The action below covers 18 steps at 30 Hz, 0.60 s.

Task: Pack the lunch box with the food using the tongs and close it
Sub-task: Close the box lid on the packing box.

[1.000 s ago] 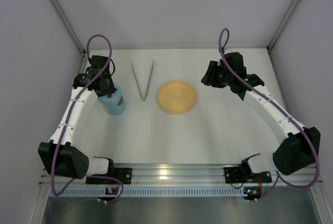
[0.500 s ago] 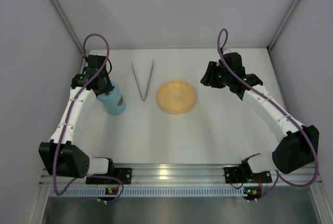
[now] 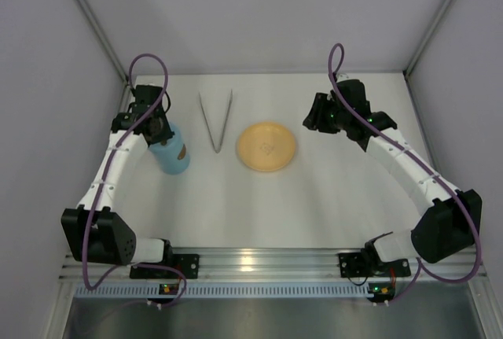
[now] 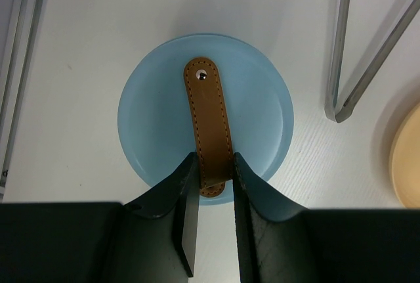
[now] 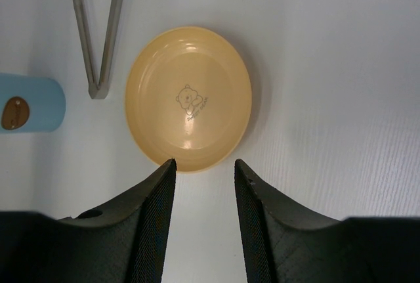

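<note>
The light blue lunch box stands at the left of the table with its round lid on. My left gripper is right above it, shut on the near end of the lid's brown strap knob. The silver tongs lie flat on the table between the box and the orange plate, tips pointing away from the arms. My right gripper hangs open and holds nothing, just off the plate's right side. No food shows in any view.
The flat orange plate with a bear print lies bare in the middle. The table's left wall rail runs close beside the lunch box. Grey enclosure walls stand at the back and on both sides.
My left wrist has shifted slightly over the lunch box. The box, tongs and plate lie where they were, and the right arm has stayed still.
</note>
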Tool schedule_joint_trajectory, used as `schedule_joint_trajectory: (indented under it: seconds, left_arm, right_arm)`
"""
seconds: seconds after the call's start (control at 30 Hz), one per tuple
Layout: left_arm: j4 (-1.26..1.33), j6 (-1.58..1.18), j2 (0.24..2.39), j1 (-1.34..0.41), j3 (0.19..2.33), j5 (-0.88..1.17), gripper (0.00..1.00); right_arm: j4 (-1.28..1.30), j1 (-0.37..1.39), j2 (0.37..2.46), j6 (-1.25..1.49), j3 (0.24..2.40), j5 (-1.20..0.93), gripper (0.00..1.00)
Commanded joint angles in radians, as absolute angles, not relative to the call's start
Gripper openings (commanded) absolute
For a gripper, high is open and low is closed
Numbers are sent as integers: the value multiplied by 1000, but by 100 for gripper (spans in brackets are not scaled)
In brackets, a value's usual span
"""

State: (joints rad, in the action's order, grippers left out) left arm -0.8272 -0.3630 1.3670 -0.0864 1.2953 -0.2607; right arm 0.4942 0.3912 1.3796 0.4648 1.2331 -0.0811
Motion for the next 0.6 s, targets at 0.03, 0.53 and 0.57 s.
schedule_joint_trajectory:
  seconds: [0.03, 0.53, 0.57]
  left_arm:
    - [-773, -357, 1373, -80, 1272, -241, 4]
    - [-790, -341, 1434, -67, 1313, -229, 23]
    - [-799, -338, 1439, -67, 1313, -233, 29]
  right_arm:
    - [431, 407, 1373, 459, 1269, -77, 41]
    - [437, 407, 1365, 449, 1258, -72, 41]
    - [434, 407, 1367, 449, 1255, -72, 41]
